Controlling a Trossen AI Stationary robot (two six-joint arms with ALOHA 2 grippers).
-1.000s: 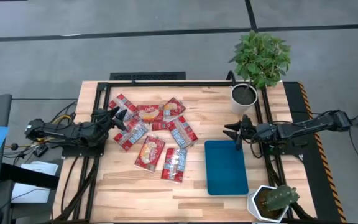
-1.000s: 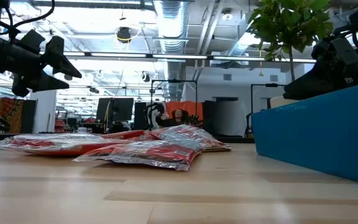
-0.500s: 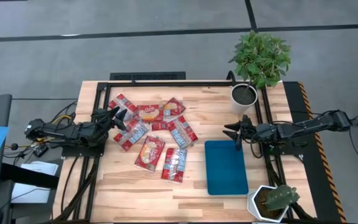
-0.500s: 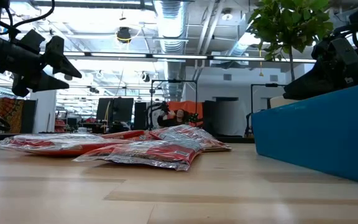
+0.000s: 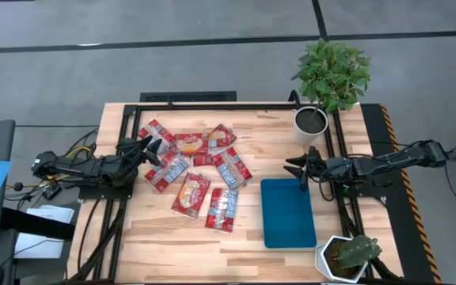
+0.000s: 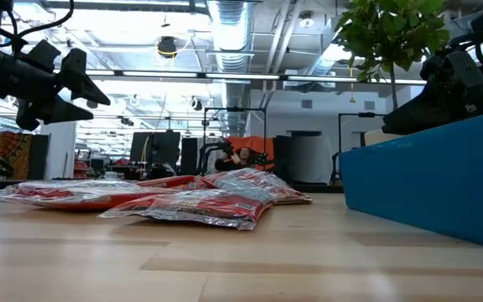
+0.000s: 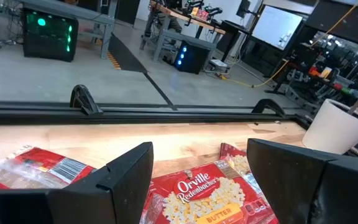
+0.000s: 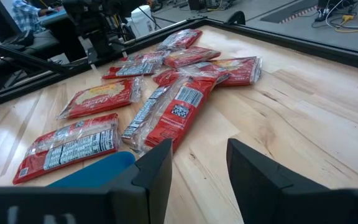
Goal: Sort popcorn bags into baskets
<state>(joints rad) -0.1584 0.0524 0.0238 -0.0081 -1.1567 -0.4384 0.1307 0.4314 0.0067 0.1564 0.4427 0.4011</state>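
Observation:
Several red popcorn bags [image 5: 198, 170] with white and light-blue labels lie flat in a loose pile on the wooden table's left half; they also show in the low view [image 6: 187, 201] and the right wrist view [image 8: 166, 106]. The blue tray [image 5: 287, 212] lies on the table's right half, nothing in it. My left gripper [image 5: 150, 149] hovers open above the pile's left edge, over a bag labelled Orville [image 7: 201, 199]. My right gripper [image 5: 293, 167] hovers open beside the tray's far rim, pointing toward the pile.
A white pot with a leafy plant [image 5: 313, 119] stands at the far right corner. A white pot with a cactus [image 5: 345, 255] stands at the near right corner beside the tray. Bare wood [image 5: 172, 249] lies along the near edge. A black frame rail [image 5: 187, 96] borders the far edge.

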